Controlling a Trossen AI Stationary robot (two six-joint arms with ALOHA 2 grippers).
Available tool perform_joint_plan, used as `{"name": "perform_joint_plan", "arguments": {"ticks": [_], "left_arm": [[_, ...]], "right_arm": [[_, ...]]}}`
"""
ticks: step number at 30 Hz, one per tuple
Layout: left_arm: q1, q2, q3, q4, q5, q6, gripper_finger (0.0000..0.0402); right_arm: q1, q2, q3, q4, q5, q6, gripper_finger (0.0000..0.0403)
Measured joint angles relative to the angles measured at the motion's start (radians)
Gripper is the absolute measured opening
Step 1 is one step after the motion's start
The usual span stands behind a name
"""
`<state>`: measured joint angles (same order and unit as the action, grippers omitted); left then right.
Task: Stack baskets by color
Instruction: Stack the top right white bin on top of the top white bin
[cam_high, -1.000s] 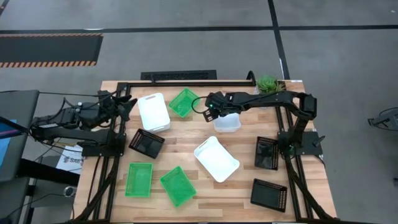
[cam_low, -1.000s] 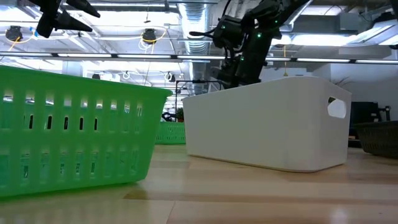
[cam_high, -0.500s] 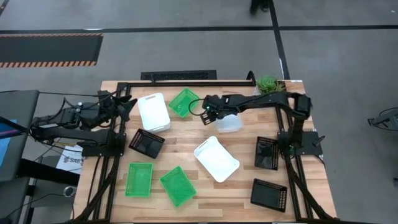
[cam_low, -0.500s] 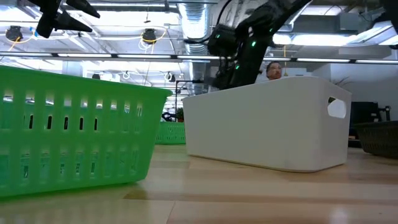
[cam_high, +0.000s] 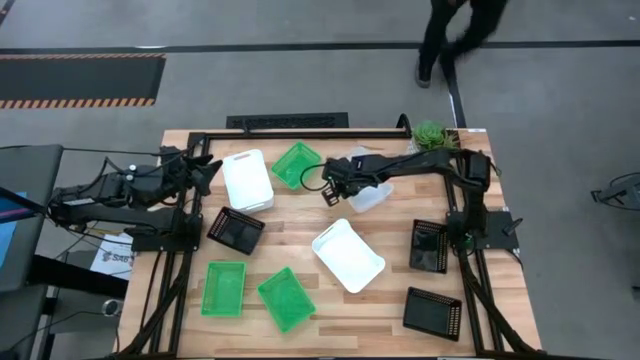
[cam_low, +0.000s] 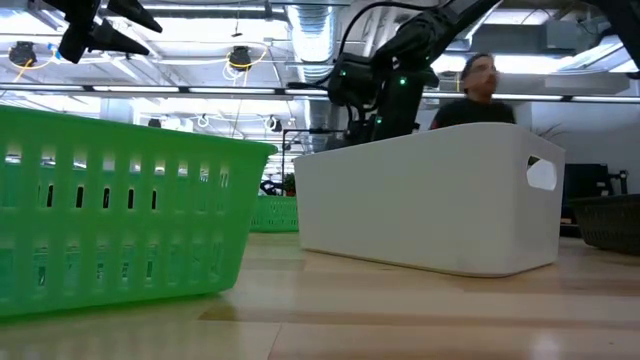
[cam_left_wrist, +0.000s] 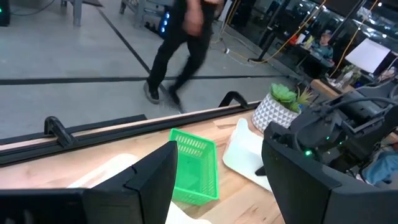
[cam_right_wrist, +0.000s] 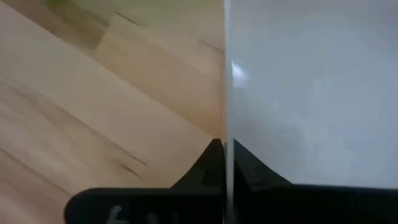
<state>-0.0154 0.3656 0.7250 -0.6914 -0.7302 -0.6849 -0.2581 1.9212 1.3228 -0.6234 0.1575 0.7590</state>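
Note:
My right gripper (cam_high: 333, 188) is shut on a white basket (cam_high: 372, 195) at the table's far middle; its arm lies across that basket. Other baskets stand on the table on their bottoms: white (cam_high: 247, 180), green (cam_high: 296, 165), black (cam_high: 236, 230), white (cam_high: 347, 255), green (cam_high: 224, 288), green (cam_high: 286, 298), black (cam_high: 428, 246), black (cam_high: 432, 312). My left gripper (cam_high: 207, 170) hangs open above the table's far left, over nothing. The left wrist view shows the green basket (cam_left_wrist: 196, 165) and the held white basket (cam_left_wrist: 244, 149) beyond its fingers. My right gripper has the white basket's thin wall (cam_right_wrist: 227, 93) on the side toward the table's left. One finger (cam_right_wrist: 211, 165) is outside over the wood and the other is inside the basket. The fingers come from above, slanting down. The basket sits on the table.
A small potted plant (cam_high: 431, 134) stands at the far right corner. A person (cam_high: 455, 35) walks on the floor beyond the table's far edge. Bare wood lies between the middle white basket and the black one at the left.
My right gripper has sunk a little toward the white basket and shut on its left wall. A person has walked into view beyond the far edge.

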Motion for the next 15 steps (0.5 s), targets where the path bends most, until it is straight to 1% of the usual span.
{"name": "perform_joint_plan", "arguments": {"ticks": [3,10,15], "left_arm": [[0.0,0.001,0.0,0.0,0.001,0.0,0.0224],[0.0,0.0,0.0,0.001,-0.012,0.005,0.0224],[0.0,0.0,0.0,0.001,-0.015,0.005,0.0224]], "right_arm": [[-0.001,-0.02,-0.001,-0.012,0.01,0.0,0.0006],[0.0,-0.079,0.004,-0.05,0.052,0.019,0.0003],[0.016,-0.14,0.052,-0.052,0.103,0.02,0.0002]]}}
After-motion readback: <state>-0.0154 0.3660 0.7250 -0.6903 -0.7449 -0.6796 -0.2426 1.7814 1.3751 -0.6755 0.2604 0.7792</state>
